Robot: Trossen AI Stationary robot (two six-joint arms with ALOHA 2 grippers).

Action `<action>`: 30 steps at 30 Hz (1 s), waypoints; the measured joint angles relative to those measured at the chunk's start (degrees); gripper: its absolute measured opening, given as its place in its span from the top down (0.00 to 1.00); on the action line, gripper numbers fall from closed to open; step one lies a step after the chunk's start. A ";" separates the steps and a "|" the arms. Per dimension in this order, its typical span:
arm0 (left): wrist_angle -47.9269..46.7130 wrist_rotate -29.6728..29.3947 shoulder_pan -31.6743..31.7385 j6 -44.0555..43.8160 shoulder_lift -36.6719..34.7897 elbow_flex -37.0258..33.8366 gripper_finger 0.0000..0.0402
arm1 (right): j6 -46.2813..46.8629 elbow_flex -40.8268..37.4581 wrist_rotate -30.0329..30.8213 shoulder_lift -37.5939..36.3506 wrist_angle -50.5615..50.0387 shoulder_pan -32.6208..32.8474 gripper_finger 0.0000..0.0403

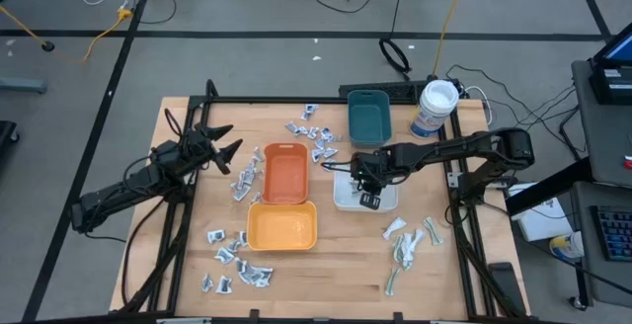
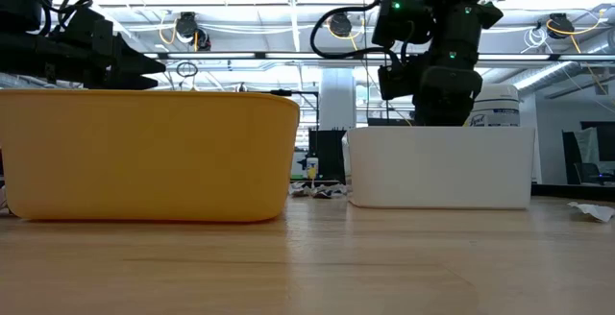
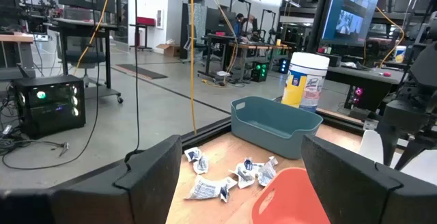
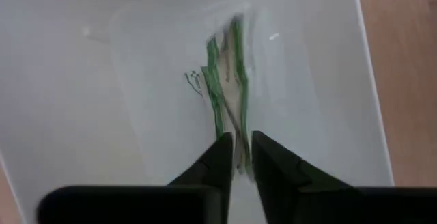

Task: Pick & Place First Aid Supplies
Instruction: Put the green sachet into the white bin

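The high view showed the wooden table [image 1: 336,265] carrying four trays near its middle: a yellow tray [image 1: 281,227] toward the near edge, an orange tray [image 1: 285,174] just behind it, a teal tray [image 1: 368,117] toward the far edge, and a white tray [image 1: 346,194] to the right of the orange one. A white tub [image 1: 434,108] stood near the far right corner. The right arm reached in from the right edge, its right gripper [image 4: 240,157] down inside the white tray, fingers parted only a sliver around the end of a green-edged strip [image 4: 229,91] that lay against the tray floor. The left gripper [image 1: 229,144] hung above the left side of the table with its fingers spread wide and nothing between them. Silvery sachets [image 1: 237,261] lay scattered near the near left corner, with more between the orange and teal trays [image 1: 314,138]. Pale green strips [image 1: 407,243] lay toward the near right corner.
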 joint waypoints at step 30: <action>0.00 0.00 0.01 0.00 0.01 0.00 0.23 | 44.17 14.04 1.42 -1.62 -25.61 0.02 0.51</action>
